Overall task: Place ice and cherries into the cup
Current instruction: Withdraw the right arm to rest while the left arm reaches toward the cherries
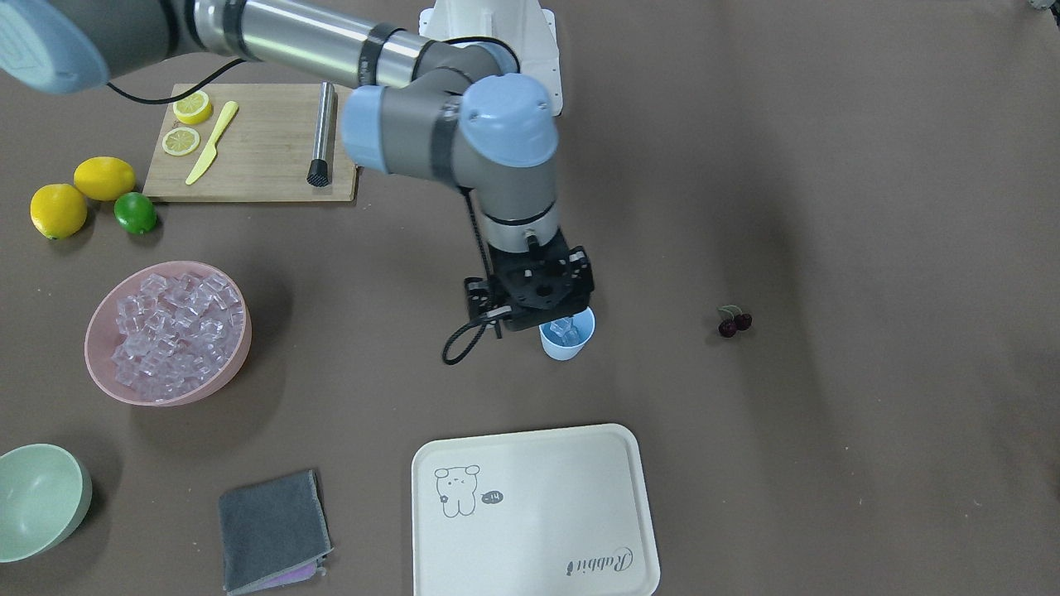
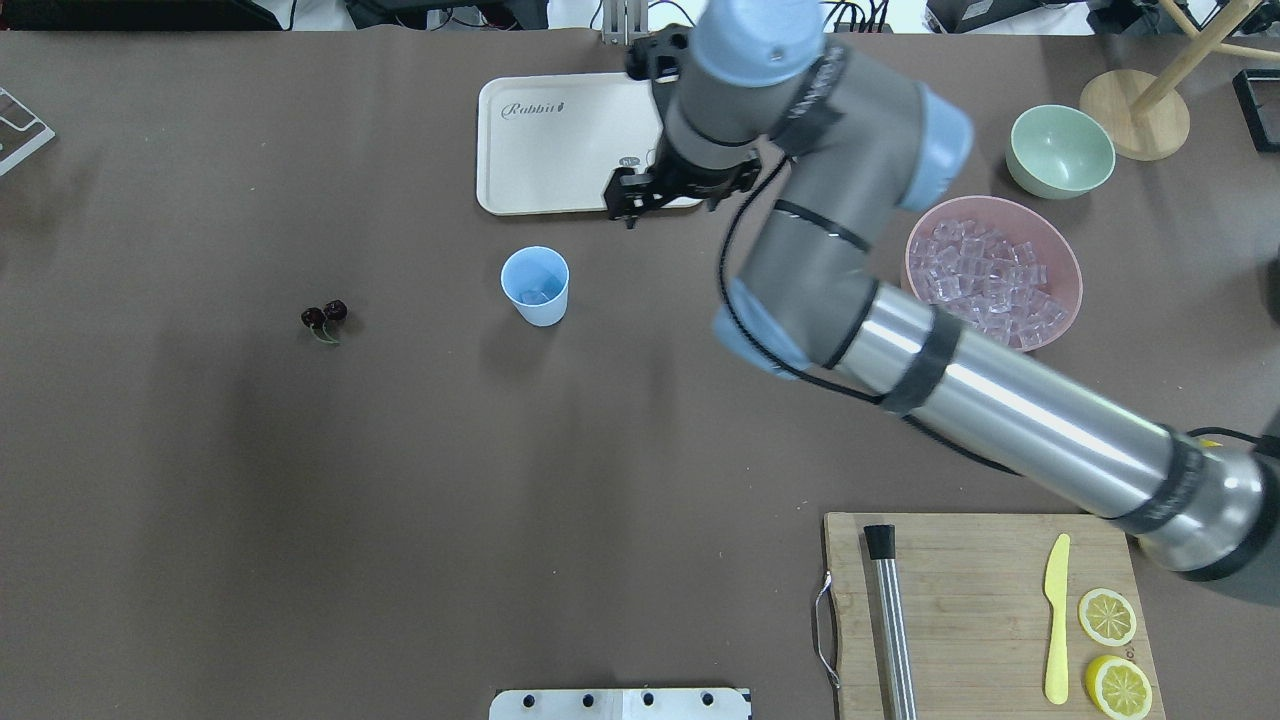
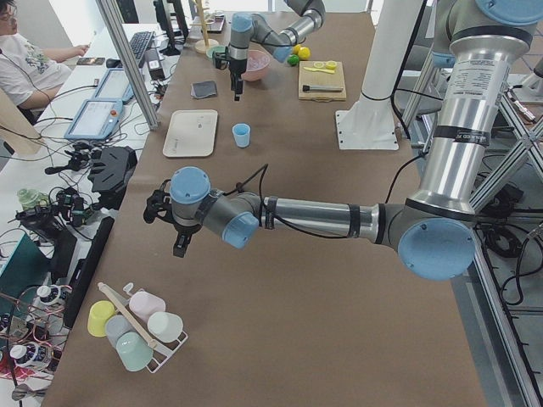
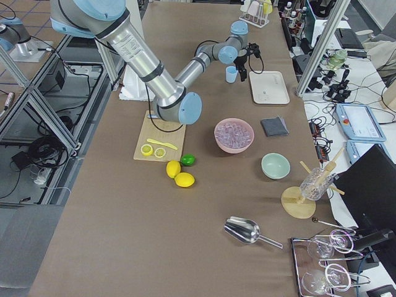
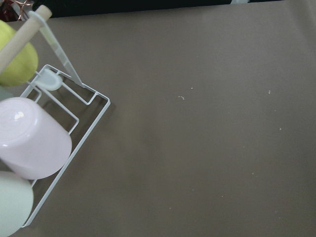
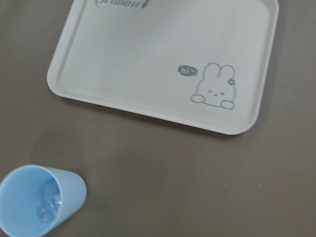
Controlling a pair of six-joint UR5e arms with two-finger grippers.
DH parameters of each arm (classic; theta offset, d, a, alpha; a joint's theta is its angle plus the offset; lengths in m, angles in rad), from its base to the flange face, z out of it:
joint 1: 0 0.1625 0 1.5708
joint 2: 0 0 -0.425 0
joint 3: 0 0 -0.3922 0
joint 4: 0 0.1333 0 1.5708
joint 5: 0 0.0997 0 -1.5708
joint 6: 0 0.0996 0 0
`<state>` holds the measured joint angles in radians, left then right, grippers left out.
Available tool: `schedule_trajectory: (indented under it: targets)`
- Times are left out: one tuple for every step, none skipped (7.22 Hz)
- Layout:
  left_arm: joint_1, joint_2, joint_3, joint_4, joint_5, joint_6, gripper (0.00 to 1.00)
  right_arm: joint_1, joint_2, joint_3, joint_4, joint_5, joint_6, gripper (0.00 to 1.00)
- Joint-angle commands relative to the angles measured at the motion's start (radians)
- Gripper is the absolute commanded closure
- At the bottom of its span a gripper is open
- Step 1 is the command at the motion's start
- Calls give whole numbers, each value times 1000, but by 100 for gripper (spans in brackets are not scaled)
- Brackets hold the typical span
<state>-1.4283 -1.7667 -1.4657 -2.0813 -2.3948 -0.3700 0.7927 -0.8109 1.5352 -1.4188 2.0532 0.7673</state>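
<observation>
The right tool (image 1: 542, 294) hangs above the tabletop close to the cup (image 1: 567, 339) without touching it. I cannot tell whether it is released or clenched, and its wrist camera shows nothing carried.

The cup stands upright with a few pieces of ice (image 6: 47, 207) at its bottom. It looks light and easy to tip, so anything dropped in should go straight down through the rim. Just beyond it lies the tray (image 1: 563, 463).

The 2 cherries (image 1: 734, 323) lie on bare tabletop, well apart from the cup on the robot's left side. They are probably light, smooth and ready to roll. The joined stems look like the surest place to pinch, or else 1 fruit squarely across its middle.

On the other side, the pink bowl (image 1: 98, 331) holds the remaining cubes. They are hard and glossy and likely slippery, so they are best taken across 2 flat faces.

The left tool (image 3: 174, 229) hovers far down the tabletop beside a cup rack (image 5: 74, 133), and I cannot tell its state.
</observation>
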Motion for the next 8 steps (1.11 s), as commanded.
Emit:
schedule_trajectory:
  targets:
    - [121,-16,-94,3,12,-139,2,229,-393,303,-5,228,-225,2]
    - [188,-43,-129,3,54,-211,2,320,-548,378,-2,290,-326,2]
    - [295,-71,-163,4,128,-293,3,401,-695,423,4,326,-429,2]
    - [398,-120,-148,12,193,-318,3,493,-788,418,0,373,-562,2]
    - [481,-182,-105,12,233,-369,3,563,-860,381,-3,395,-677,2]
    - [521,-238,-56,10,268,-394,3,632,-884,317,-6,395,-772,2]
    - [546,-244,-48,4,282,-394,3,701,-899,259,-9,403,-865,2]
    - [546,-232,-56,3,283,-391,3,730,-909,249,-14,404,-887,2]
